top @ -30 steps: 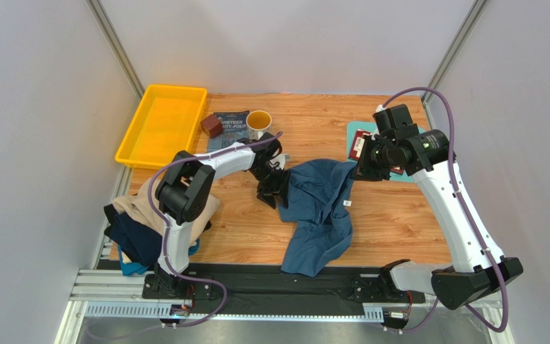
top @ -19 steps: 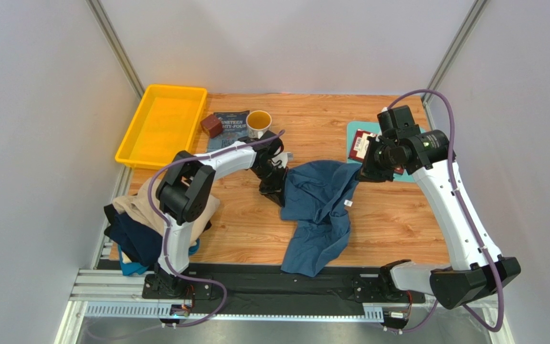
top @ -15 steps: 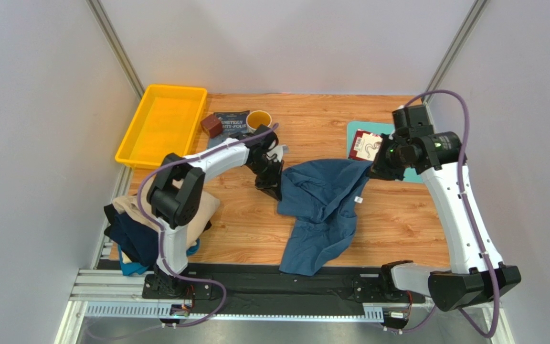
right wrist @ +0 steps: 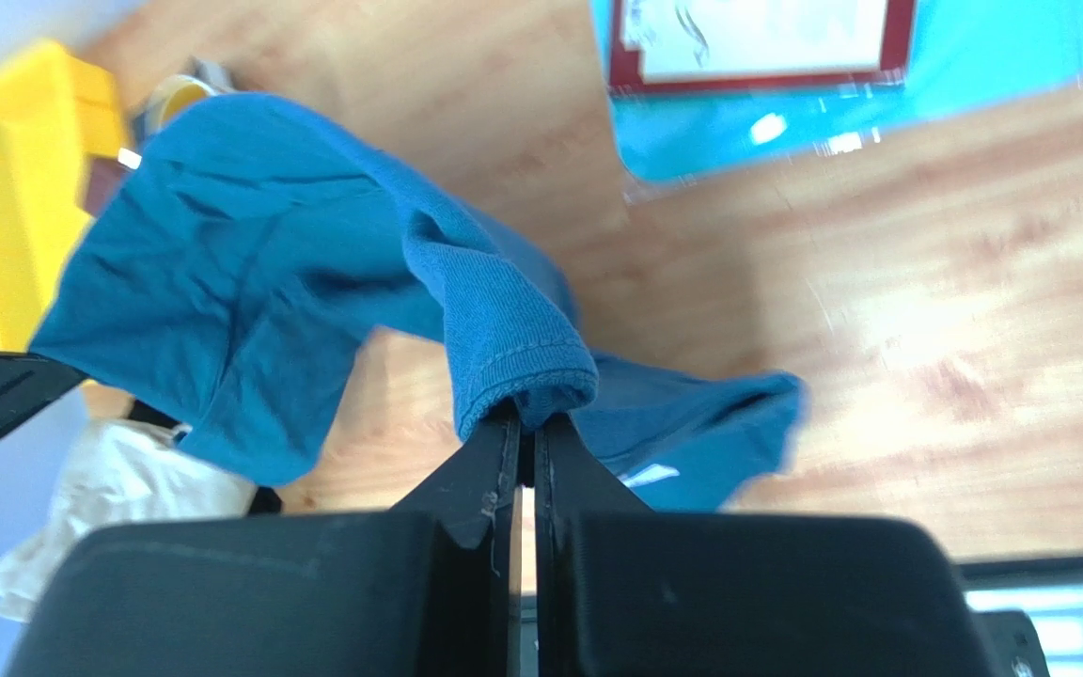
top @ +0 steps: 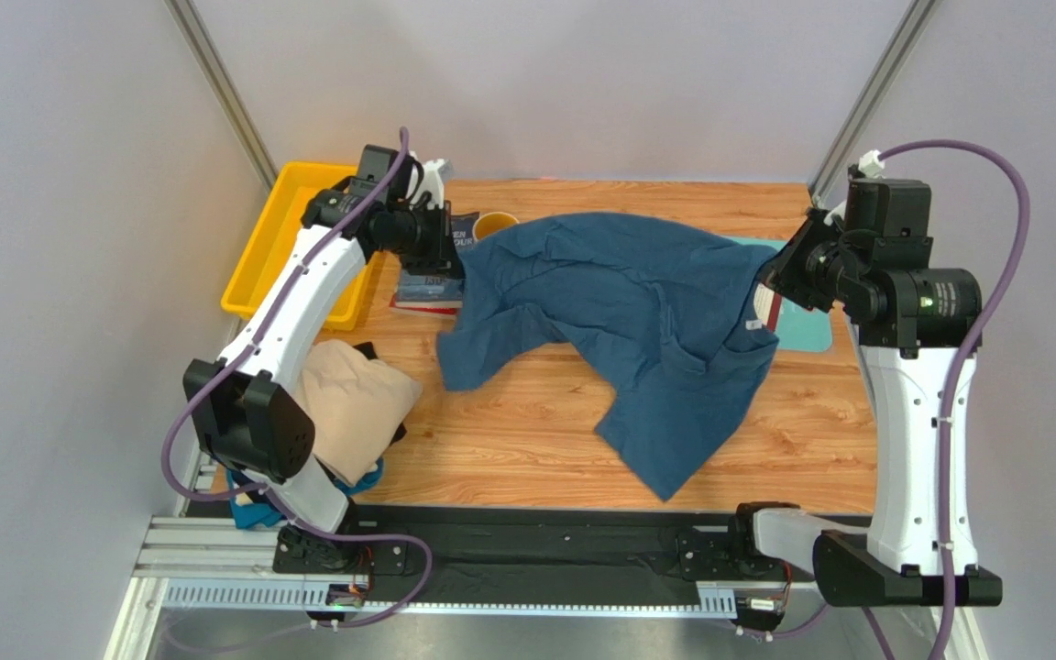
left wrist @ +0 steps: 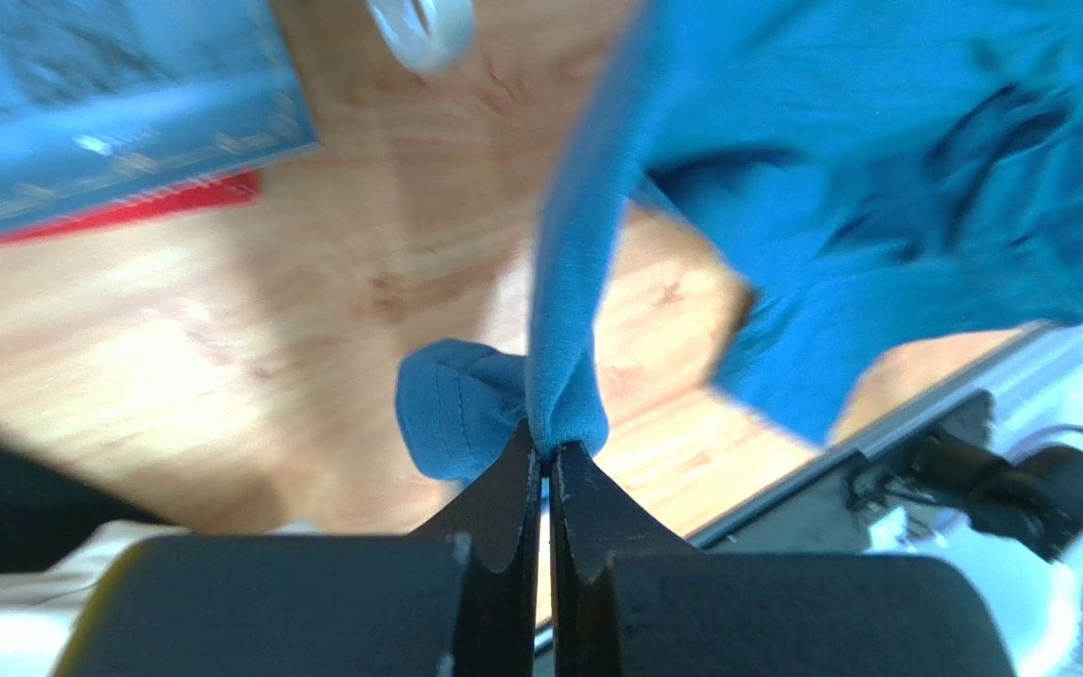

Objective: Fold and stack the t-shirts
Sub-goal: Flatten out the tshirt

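Observation:
A large teal-blue t-shirt (top: 630, 310) hangs stretched between both arms above the wooden table, its lower part trailing toward the front. My left gripper (top: 448, 245) is shut on its left edge (left wrist: 561, 381), high at the back left. My right gripper (top: 773, 282) is shut on the right edge (right wrist: 519, 339), raised at the back right. A beige t-shirt (top: 351, 399) lies on a heap at the front left, over a dark navy one (top: 379, 437) and a bright light blue one (top: 366, 477).
A yellow tray (top: 269, 245) stands at the back left. A book (top: 426, 286) and a yellow cup (top: 495, 224) lie partly under the raised shirt. A teal cutting board (top: 806, 319) with a red-framed card (right wrist: 759, 35) lies at the right.
Both arms have lifted and spread apart, pulling the teal-blue shirt from a crumpled pile into a wide span. The left gripper closed on the shirt's edge and swung to the back left.

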